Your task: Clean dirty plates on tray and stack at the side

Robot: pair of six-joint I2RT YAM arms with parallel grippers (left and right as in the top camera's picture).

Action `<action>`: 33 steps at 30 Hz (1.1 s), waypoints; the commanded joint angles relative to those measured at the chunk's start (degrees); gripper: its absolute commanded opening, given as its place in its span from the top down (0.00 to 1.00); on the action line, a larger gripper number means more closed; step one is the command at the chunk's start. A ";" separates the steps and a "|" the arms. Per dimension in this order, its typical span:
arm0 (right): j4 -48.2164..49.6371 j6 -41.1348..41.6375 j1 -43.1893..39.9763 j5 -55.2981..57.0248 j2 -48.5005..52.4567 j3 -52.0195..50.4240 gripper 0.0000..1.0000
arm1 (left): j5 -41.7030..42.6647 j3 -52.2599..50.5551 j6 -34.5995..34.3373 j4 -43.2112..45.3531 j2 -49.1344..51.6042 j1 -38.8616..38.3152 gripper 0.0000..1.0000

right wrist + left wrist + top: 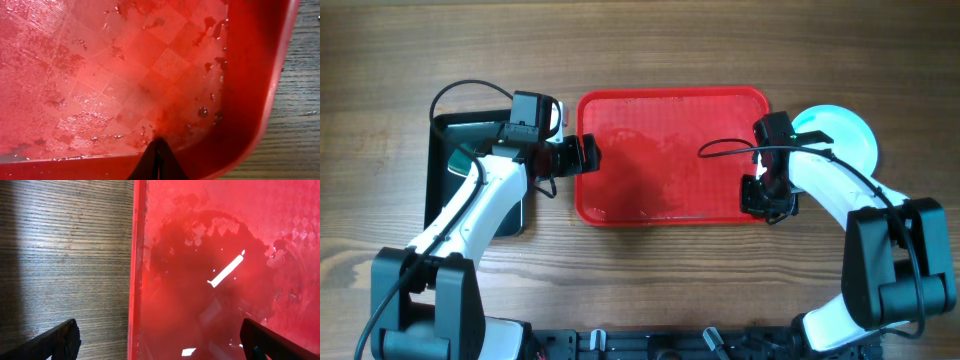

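At table centre, overhead: tray (670, 150) is red, wet and bare of plates; black tray (433, 190) lies to its left.
Plates, overhead: clean plates (845, 130) sit stacked just right of the tray, off it, pale blue on top. The count is hidden by the right arm, and no green smears show.
Grippers, overhead: left gripper (588, 155) is at the tray's left rim; right gripper (767, 200) is over its near right corner.
Step, judged: cleaning and stacking look finished, so clearing the arms remains. Lift each straight up before swinging away, so no rim is hooked and the stack is not nudged.
Left wrist view: fingers (57, 340) are spread wide and empty, one over the wooden table (65, 245), the other over the tray floor, with the rim between them. The overhead view hides this straddle.
Right wrist view: fingers (159, 161) are pressed together, with nothing seen between them, just above the near rim. Both wrist views show the droplets (202, 112) and film of water.
Missing from both wrist views: the plates.
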 commanded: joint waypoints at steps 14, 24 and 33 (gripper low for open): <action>-12.11 1.36 0.13 -0.66 -54.42 -0.15 0.00 | 0.92 -0.13 -2.19 -4.46 -13.64 0.00 0.00; -13.84 19.82 0.13 -2.38 -79.67 -0.15 0.00 | 0.92 -0.13 -2.19 -4.42 -13.40 0.00 0.00; -14.25 24.83 0.13 2.47 -79.62 -0.17 0.00 | 0.92 -0.13 -2.19 -4.42 -13.40 0.00 0.00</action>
